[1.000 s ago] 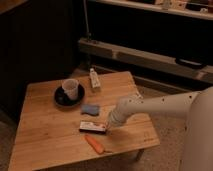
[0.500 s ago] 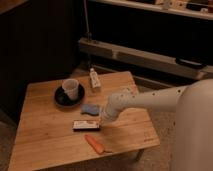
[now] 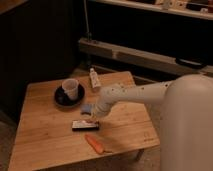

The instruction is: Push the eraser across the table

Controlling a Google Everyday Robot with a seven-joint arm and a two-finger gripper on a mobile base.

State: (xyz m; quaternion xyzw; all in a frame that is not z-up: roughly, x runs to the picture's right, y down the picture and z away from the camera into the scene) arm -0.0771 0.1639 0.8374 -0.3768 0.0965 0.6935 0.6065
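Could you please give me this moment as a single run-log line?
claw: shut, low at image-right end of eraser | eraser: flat on table | carrot: nearer front edge, apart from eraser

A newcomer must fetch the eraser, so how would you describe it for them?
On the low wooden table, look near the middle, where the white arm's gripper sits at the right end of a flat block. That block is the eraser. It is dark with a white label, and lies between the light-blue sponge behind it and the orange carrot in front.
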